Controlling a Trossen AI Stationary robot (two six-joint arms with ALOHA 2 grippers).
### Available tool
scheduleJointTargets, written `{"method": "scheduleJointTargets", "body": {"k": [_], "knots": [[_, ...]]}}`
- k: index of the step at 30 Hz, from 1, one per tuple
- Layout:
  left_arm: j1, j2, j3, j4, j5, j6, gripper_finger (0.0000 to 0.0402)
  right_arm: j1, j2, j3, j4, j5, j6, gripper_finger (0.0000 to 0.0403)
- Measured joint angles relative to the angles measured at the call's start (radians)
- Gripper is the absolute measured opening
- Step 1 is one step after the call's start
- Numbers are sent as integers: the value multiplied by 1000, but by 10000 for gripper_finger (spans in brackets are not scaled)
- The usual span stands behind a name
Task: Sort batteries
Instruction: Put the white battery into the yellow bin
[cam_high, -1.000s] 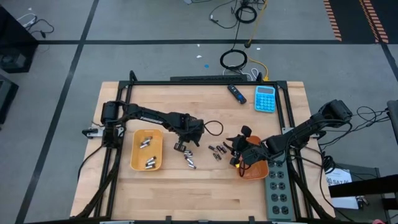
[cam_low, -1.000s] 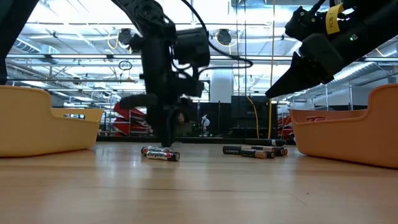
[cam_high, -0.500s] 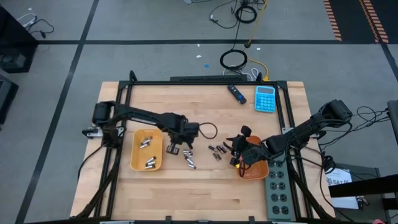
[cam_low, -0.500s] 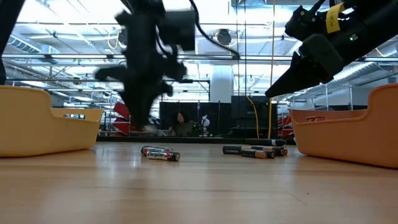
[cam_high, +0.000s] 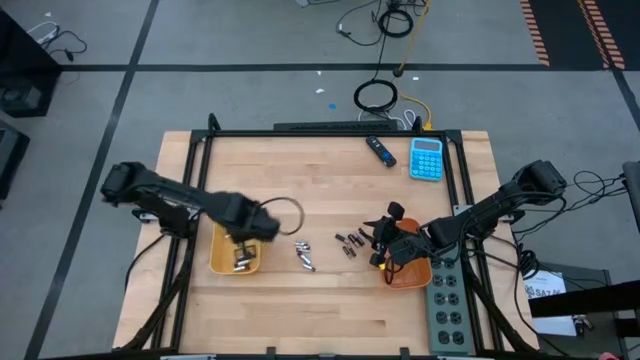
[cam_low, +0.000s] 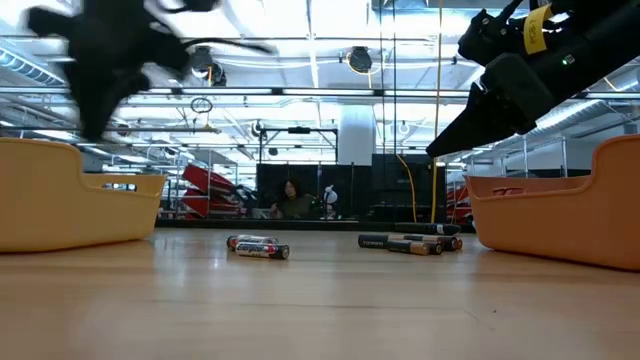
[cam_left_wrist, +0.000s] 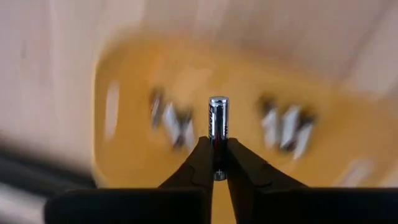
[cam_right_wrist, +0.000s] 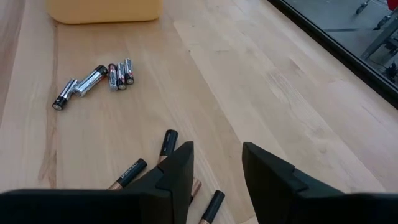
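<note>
The left gripper (cam_left_wrist: 216, 167) is clamping one shiny silver battery (cam_left_wrist: 217, 119) over the yellow plastic tray (cam_high: 222, 262), perhaps holding six more. The right gripper (cam_right_wrist: 216, 163) is hanging parted above five dark batteries (cam_right_wrist: 168, 142).

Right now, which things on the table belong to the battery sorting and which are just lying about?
Belongs to the job:
- silver battery in the left gripper
- silver batteries on the table
- dark batteries
- left tray
- right tray

Just lying about:
- blue calculator
- black remote control
- power strip

Left tray (cam_high: 218, 258) holds batteries (cam_high: 240, 262); loose batteries (cam_high: 304, 255) lie between trays
</note>
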Motion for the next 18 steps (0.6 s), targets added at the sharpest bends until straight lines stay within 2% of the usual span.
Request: {"method": "scheduleJointTargets", "body": {"k": [4,7,13,18], "knots": [[-80,-27,-84,-41,-8,-106,91,0,0,0,1,0,0,130],[-126,-34,-106,21,-15,-127,118,-3,0,0,6,0,-12,130],[-155,-34,-95,182,-118,-121,128,-30,0,0,8,-2,-22,130],[-155,-12,-95,433,-171,-41,129,-33,0,0,8,-5,-26,130]]}}
